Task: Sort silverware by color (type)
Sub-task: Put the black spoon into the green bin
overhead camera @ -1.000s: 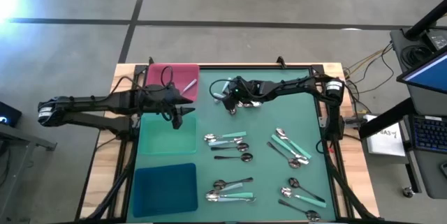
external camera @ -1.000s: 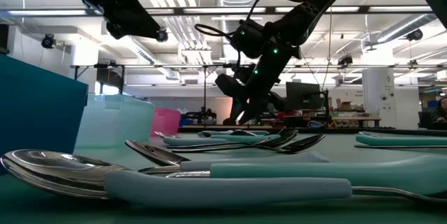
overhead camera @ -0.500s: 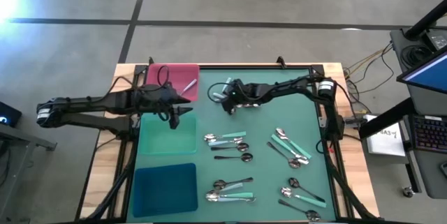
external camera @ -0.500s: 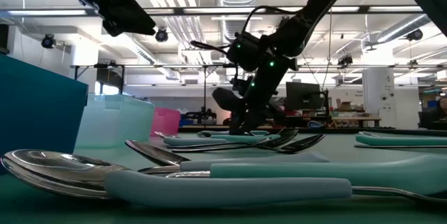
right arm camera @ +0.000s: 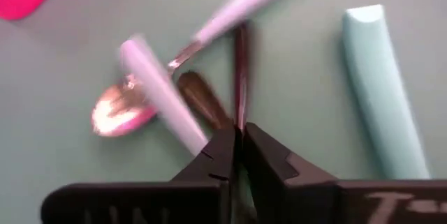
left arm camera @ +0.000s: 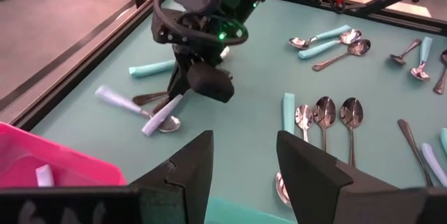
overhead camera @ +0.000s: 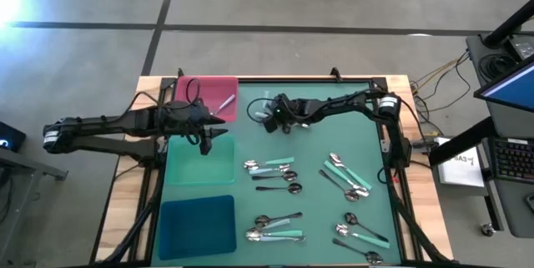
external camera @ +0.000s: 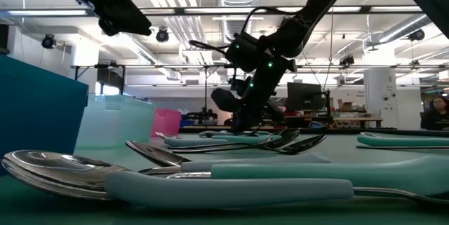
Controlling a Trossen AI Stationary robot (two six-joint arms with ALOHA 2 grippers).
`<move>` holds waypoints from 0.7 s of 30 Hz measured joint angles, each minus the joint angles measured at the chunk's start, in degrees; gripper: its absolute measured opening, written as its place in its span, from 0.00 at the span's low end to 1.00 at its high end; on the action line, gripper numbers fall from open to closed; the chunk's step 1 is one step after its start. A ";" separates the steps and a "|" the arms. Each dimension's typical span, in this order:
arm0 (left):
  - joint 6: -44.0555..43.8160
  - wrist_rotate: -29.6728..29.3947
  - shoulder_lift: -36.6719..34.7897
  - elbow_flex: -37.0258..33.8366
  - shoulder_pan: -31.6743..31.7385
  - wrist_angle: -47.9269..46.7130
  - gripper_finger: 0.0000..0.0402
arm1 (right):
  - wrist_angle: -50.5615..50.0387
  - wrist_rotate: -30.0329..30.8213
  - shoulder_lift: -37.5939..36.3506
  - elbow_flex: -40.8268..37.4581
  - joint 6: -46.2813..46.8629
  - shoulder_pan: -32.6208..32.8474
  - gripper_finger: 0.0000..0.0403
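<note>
high view: right hand [overhead camera: 273, 123] clamped on a dark-handled utensil [right arm camera: 241, 70] near the mat's far edge.

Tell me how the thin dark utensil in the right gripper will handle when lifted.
Probably stiff and light: the thin dark utensil looks like a narrow, straight stem. Pinched on so slim a stem by the right gripper, it may pivot or slip. A pale-handled spoon lies close beside it, so lifting could nudge that.
</note>
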 joint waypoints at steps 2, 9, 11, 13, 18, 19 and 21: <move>-0.33 0.03 0.04 0.00 0.00 0.00 0.35 | -0.27 -0.12 -0.30 -0.04 -0.05 0.01 0.03; -3.22 0.50 0.07 -0.81 0.00 -1.21 0.35 | -0.55 -2.94 -2.33 -0.11 -2.44 0.14 0.02; -4.40 0.88 0.07 -1.75 -0.04 -0.72 0.35 | -0.60 -3.07 -3.30 -0.11 -3.51 0.16 0.02; -5.73 1.01 0.07 -3.81 -0.04 2.07 0.35 | -0.35 -4.06 -4.34 -0.11 -4.74 0.16 0.02; -7.62 3.63 0.62 -13.90 -0.04 21.29 0.35 | 0.15 -5.78 -6.85 -0.11 -7.53 0.28 0.02; -8.04 4.73 1.01 -16.41 -0.04 27.33 0.35 | 0.34 -6.34 -7.49 -0.11 -8.21 0.38 0.02; -8.43 6.71 2.37 -21.53 -0.06 41.29 0.35 | 1.08 -7.73 -8.67 -0.11 -9.48 0.74 0.02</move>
